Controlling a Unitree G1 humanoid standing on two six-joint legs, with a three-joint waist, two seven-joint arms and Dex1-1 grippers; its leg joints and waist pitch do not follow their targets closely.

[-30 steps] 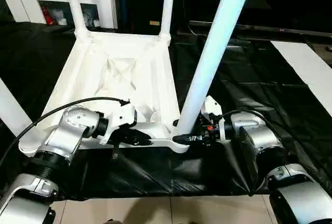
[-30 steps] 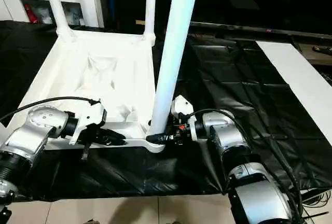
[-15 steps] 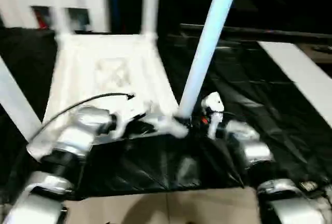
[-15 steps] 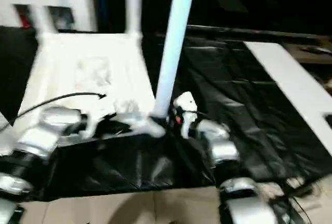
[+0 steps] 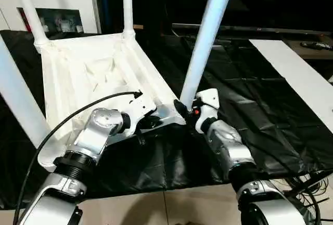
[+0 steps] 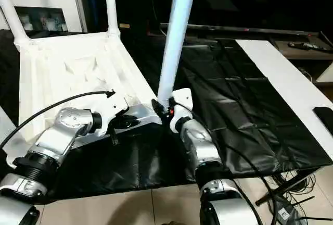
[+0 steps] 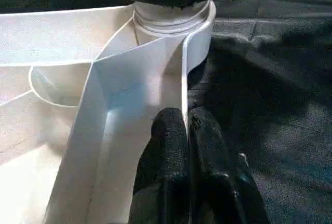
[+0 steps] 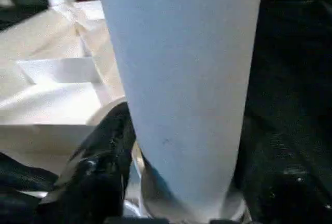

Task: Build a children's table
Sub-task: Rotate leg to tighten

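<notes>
Two grips are being kept: the table top's rim is being pinched by the left gripper, the near leg's base clasped by the right gripper.

The table top and its legs were plain white. The work-table cover was glossy black, and the forearms were silver with black fingers.

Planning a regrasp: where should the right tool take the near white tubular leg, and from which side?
Low on the white tubular leg, just above its corner socket, from the robot's side: it stands upright, round and slim, with open black table cover beside it.
</notes>
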